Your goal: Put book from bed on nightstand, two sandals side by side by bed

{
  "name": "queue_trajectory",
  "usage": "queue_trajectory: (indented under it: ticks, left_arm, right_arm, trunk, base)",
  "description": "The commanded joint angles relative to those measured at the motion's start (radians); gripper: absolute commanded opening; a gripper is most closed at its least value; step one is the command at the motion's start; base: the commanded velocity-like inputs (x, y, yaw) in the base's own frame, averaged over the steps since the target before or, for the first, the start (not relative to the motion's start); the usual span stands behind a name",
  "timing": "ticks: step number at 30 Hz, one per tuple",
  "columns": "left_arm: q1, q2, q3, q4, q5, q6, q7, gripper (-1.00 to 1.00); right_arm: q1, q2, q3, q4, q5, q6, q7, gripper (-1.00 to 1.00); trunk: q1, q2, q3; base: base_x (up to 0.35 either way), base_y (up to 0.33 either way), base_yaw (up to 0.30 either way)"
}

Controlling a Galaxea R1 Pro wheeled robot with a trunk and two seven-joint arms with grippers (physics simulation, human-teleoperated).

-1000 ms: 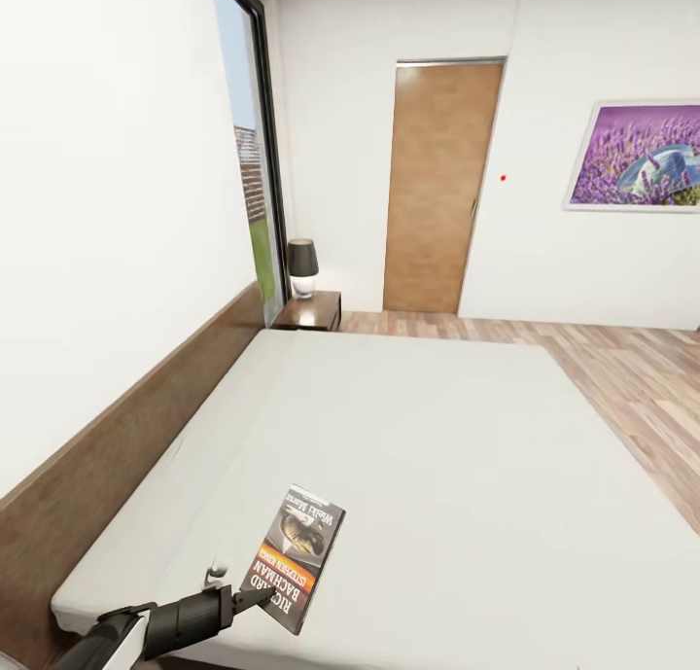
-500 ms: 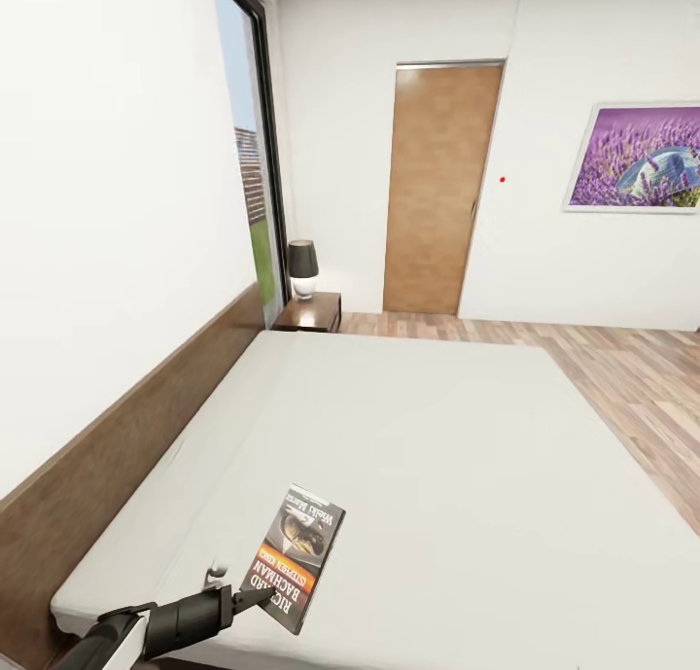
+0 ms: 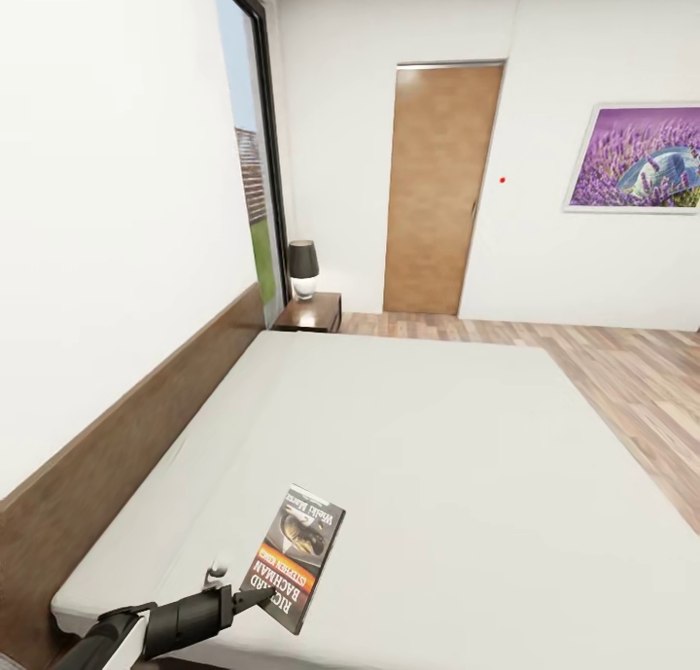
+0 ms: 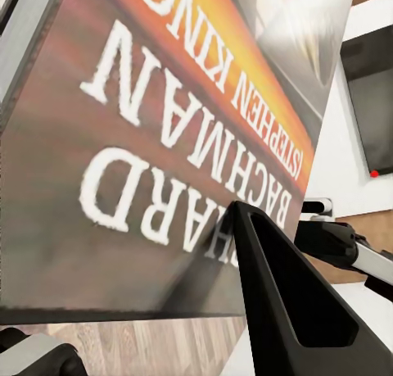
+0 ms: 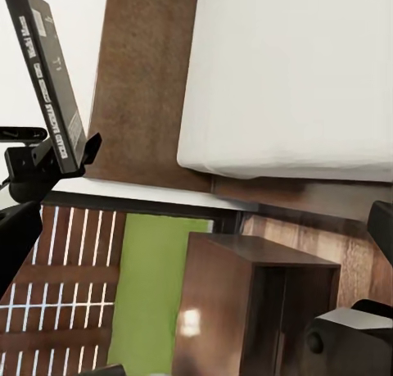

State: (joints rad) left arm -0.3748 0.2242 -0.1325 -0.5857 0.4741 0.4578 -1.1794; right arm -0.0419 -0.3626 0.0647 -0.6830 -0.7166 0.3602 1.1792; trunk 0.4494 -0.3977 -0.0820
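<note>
The left gripper (image 3: pixel 255 597) is clenched on the lower edge of one book (image 3: pixel 295 557), holding it tilted above the near corner of the bed (image 3: pixel 437 456); the wrist views show a finger (image 4: pixel 286 302) against the cover and the book's spine (image 5: pixel 51 81) between the jaws. One nightstand (image 3: pixel 311 312) with one lamp (image 3: pixel 302 267) stands at the bed's far end, beside the window (image 3: pixel 251 164), well apart from the book. A second nightstand (image 5: pixel 246 310) stands at the bed's near corner; a door (image 3: pixel 437 189) and a picture (image 3: pixel 637 157) mark the far wall, and the right gripper's state cannot be told.
</note>
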Motion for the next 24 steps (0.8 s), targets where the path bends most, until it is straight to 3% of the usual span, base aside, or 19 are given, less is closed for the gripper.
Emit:
queue_trajectory:
  ticks: [1,24]
  left_arm:
    - [-0.001,0.001,-0.006,0.000,0.009,0.009,0.001,-1.00]
    - [-0.001,0.001,-0.006,0.000,0.009,0.009,0.002,-1.00]
  right_arm:
    - [-0.001,-0.001,0.004,0.000,-0.010,0.009,0.000,1.00]
    - [0.000,0.000,0.004,0.000,-0.010,0.009,-0.016,1.00]
  trunk:
    - [0.001,-0.002,-0.002]
    - [0.001,-0.002,-0.002]
  base:
    - [0.000,0.000,0.084]
    - [0.000,0.000,0.242]
